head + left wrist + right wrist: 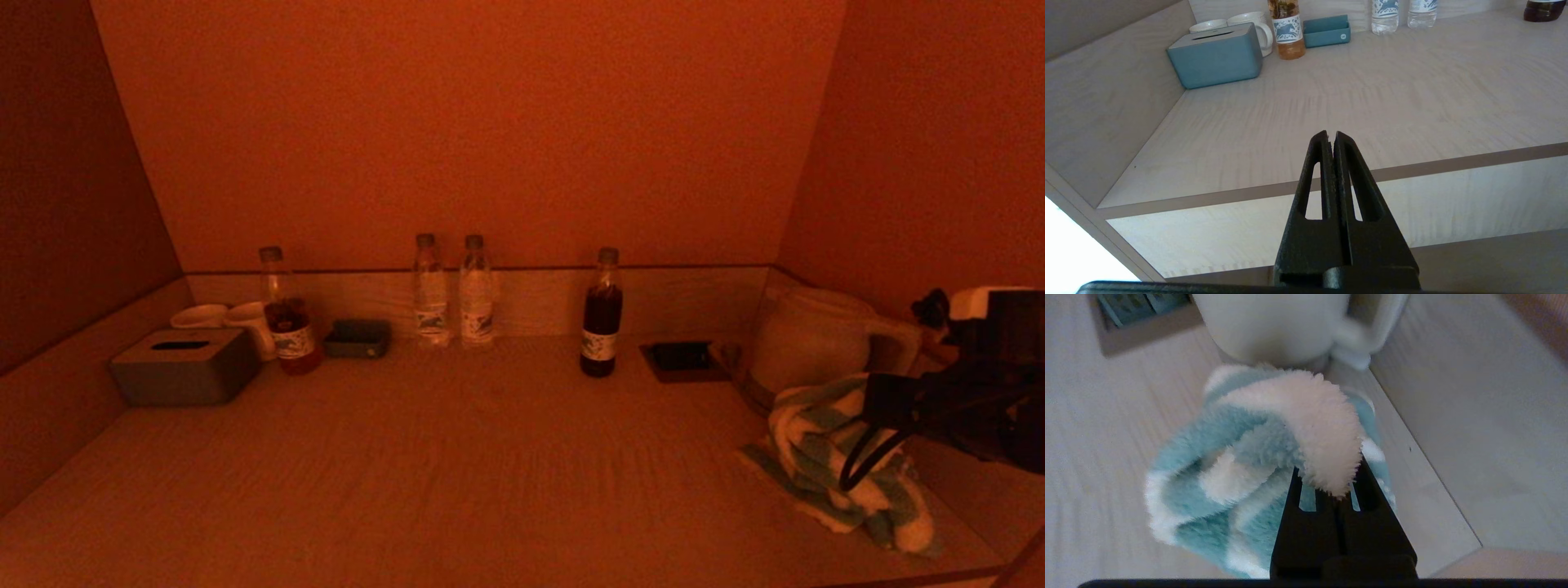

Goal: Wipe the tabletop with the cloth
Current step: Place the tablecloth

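At the desk's (457, 457) right edge, the right gripper (1331, 486) pinches the cloth (824, 457).
Cloth lies bunched beside the kettle (808, 339); left gripper (1331, 136) hangs off the desk's front, jaws pressed together.

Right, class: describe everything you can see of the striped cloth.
The fluffy teal-and-white striped cloth looks like soft fleece, bunched into folds, not spread flat. It lies at the right end of the pale wooden tabletop, just in front of the white kettle. The right gripper has its jaws shut on an upper fold; the lower folds seem to rest on the tabletop.
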